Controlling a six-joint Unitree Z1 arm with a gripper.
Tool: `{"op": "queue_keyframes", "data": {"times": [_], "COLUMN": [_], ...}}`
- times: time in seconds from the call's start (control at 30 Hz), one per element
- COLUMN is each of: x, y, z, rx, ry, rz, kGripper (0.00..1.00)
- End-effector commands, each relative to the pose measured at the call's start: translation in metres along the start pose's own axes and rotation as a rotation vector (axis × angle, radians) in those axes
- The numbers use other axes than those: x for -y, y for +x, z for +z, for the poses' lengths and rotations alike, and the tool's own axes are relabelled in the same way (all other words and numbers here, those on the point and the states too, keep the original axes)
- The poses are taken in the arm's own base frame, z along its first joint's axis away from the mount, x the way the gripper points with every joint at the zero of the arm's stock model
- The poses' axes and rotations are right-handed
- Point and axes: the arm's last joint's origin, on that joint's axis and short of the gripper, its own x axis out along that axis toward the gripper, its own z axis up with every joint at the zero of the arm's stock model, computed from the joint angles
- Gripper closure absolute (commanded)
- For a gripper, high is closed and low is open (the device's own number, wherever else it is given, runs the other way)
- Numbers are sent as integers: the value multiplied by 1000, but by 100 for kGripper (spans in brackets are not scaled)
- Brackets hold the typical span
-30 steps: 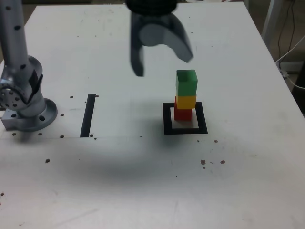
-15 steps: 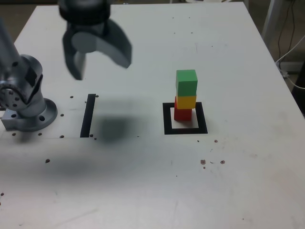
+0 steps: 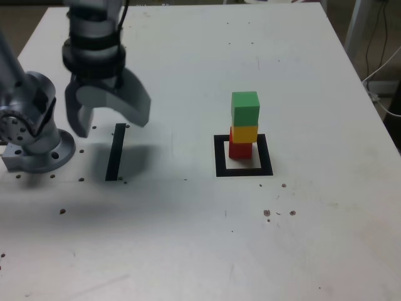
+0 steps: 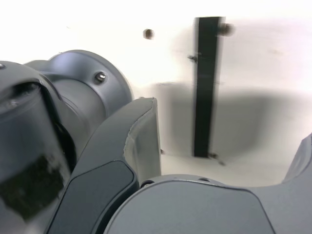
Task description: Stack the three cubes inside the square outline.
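Observation:
The three cubes form an upright stack inside the square outline (image 3: 244, 155): red cube (image 3: 240, 149) at the bottom, yellow cube (image 3: 245, 133) in the middle, green cube (image 3: 245, 108) on top. The stack stands toward the outline's far side. My gripper (image 3: 109, 124) hangs open and empty well off to the exterior view's left of the stack, above the straight black strip (image 3: 115, 151). In the wrist view the gripper (image 4: 229, 141) shows its spread jaws with nothing between them, and the strip (image 4: 206, 85) lies below.
The arm's grey base (image 3: 31, 132) stands at the exterior view's left, close to the gripper, and also fills part of the wrist view (image 4: 73, 97). Small dark holes dot the white table (image 3: 200, 238). Cables hang past the table's right edge (image 3: 382, 69).
The gripper has swung from beside the stack across to the exterior view's left and come lower, over the black strip. Its jaws stayed open. The stack has not moved.

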Motion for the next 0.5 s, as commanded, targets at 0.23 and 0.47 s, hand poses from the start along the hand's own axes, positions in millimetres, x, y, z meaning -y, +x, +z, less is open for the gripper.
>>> {"op": "queue_keyframes", "data": {"times": [0.23, 0.47], "x": [0, -2], "y": [14, 21], "z": [-7, -13], "rx": [1, 59], "ry": [4, 1], "rz": [-1, 32], "kGripper": [1, 1]}}
